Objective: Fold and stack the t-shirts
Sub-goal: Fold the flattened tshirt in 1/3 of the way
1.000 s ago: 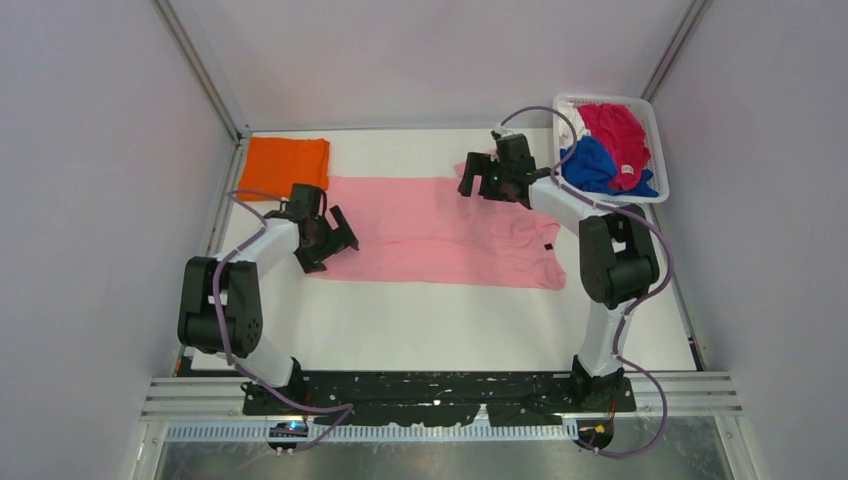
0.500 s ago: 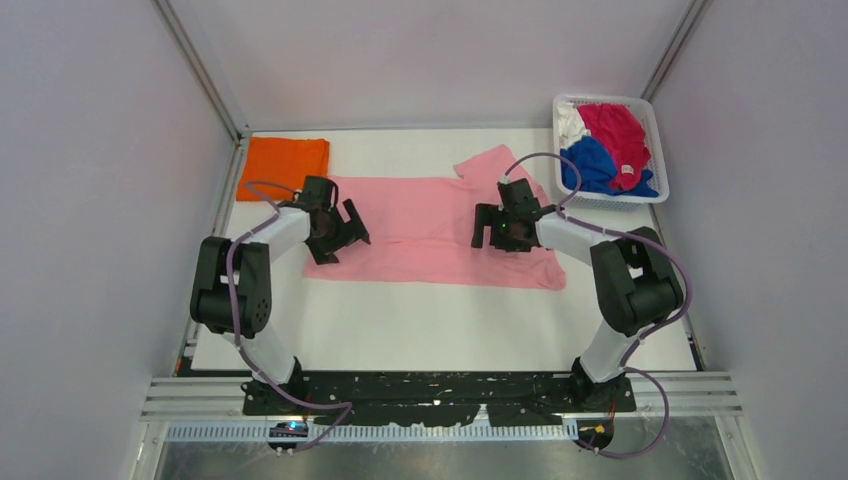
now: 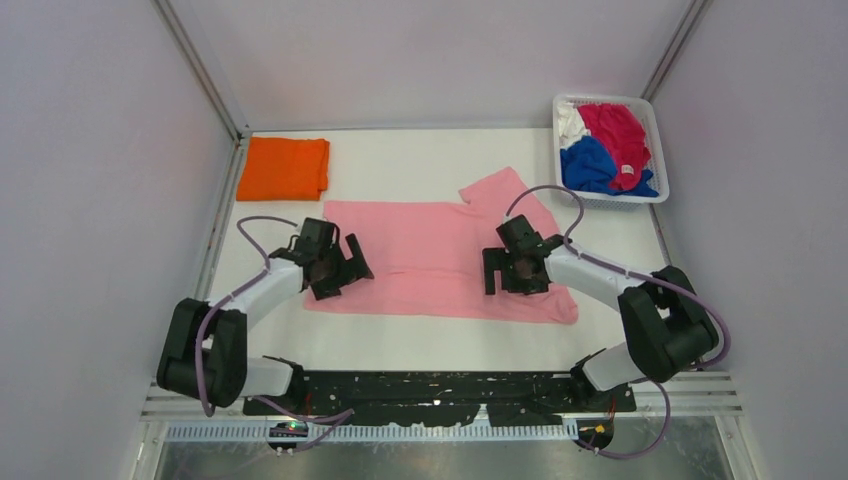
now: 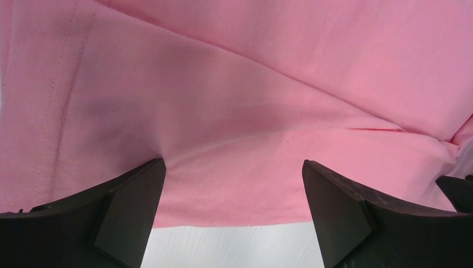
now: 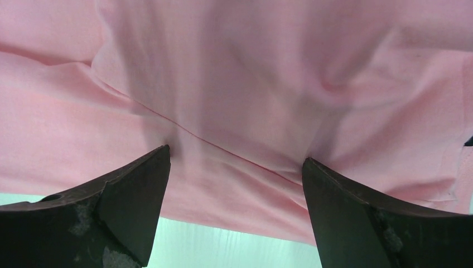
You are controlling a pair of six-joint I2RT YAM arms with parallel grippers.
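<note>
3 in basket: red tee, blue tee, prob. white tee.

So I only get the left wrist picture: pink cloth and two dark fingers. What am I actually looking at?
Observer: That cloth is a pink t-shirt spread flat on a white table, with one sleeve sticking out toward the far side.
Operator: Is it the only shirt out there?
Observer: No. An orange shirt lies folded at the table's far left corner.
Operator: And what is the other arm doing?
Observer: The right arm's fingers are spread open low over the same pink t-shirt, toward its right end.
</note>
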